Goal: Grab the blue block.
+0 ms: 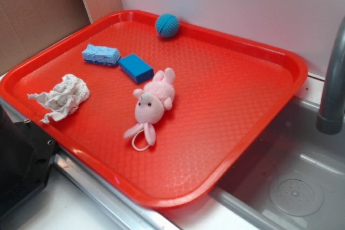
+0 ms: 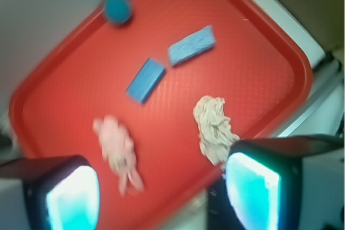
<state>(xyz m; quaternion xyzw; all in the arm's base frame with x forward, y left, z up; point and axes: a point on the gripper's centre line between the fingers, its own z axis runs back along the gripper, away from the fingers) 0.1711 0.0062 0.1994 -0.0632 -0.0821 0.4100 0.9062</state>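
In the wrist view we see our hand [image 2: 161, 192] only as two fingertips at the bottom edge. The left finger [image 2: 59, 189] sits at the lower left and the right finger [image 2: 264, 179] at the lower right, each a dark housing with a glowing cyan pad facing inward. They stand wide apart, with nothing between them. The view is blurred. In the exterior view we cannot pick out our arm or hand.

A kitchen: steel sink [image 1: 302, 187] with drain, grey faucet [image 1: 333, 84], counter edge.
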